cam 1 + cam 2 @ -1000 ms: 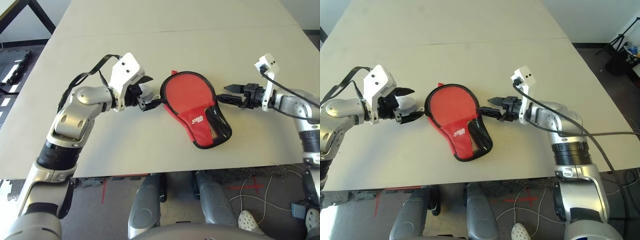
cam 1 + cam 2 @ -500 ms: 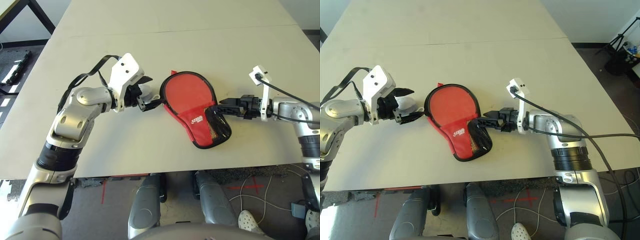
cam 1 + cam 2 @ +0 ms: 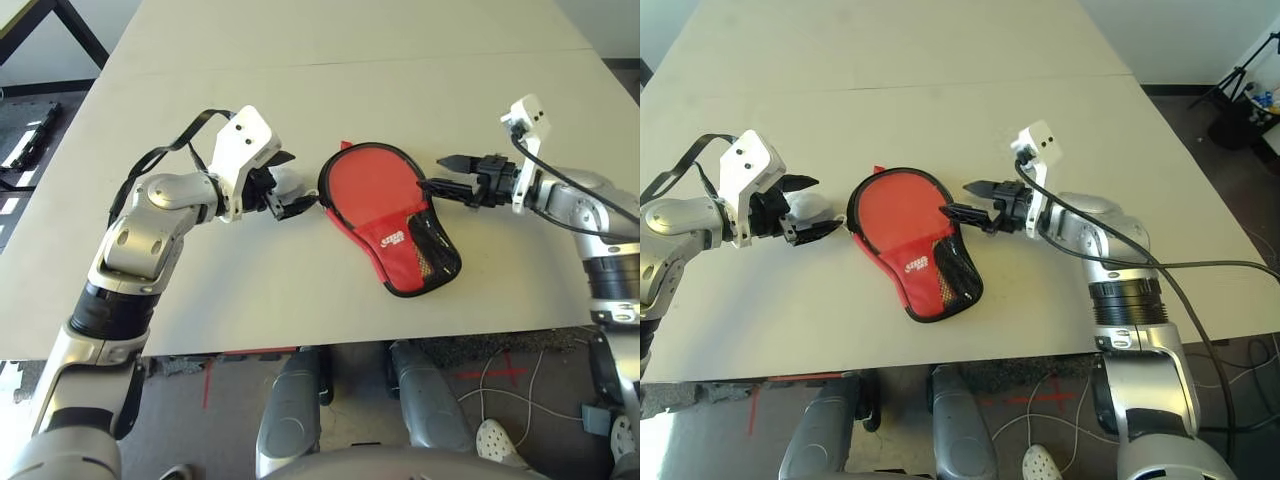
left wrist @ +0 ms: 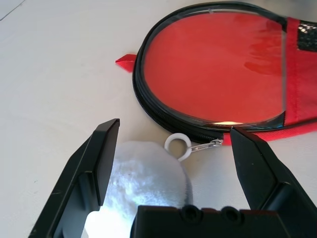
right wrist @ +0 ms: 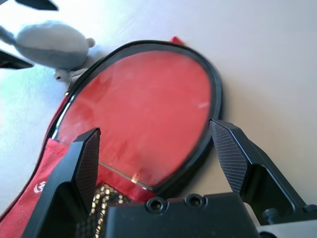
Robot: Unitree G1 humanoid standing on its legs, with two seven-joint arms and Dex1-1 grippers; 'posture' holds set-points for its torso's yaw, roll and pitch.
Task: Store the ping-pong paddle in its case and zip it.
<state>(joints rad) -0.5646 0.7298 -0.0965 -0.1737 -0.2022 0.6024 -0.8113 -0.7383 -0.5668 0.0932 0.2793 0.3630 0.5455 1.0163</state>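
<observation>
Your left hand [image 4: 173, 163] stands wide, holding nothing. In its wrist view a white plush toy [image 4: 143, 181] sits between its fingers, and from the toy a white ring [image 4: 178, 146] and a small metal clip run to the black zipper edge of the case [image 4: 213, 69] just ahead. The head views show the toy as a pale lump at that hand's tips, and the ring only faintly.

Your right hand [image 5: 153, 148] is also spread wide and empty, hovering just above the case's round end. Through the clear plastic half its wrist view shows the red face of the ping-pong paddle [image 5: 138, 114] inside the case, with the plush toy beyond the far rim; a corner of black mesh sits beside one finger.

From the head views you see the whole case lying flat on the bench [image 3: 350, 110] between your two hands, its narrow end toward you. A white logo [image 3: 396, 238] is printed on the red fabric there; its letters are too small to read.
</observation>
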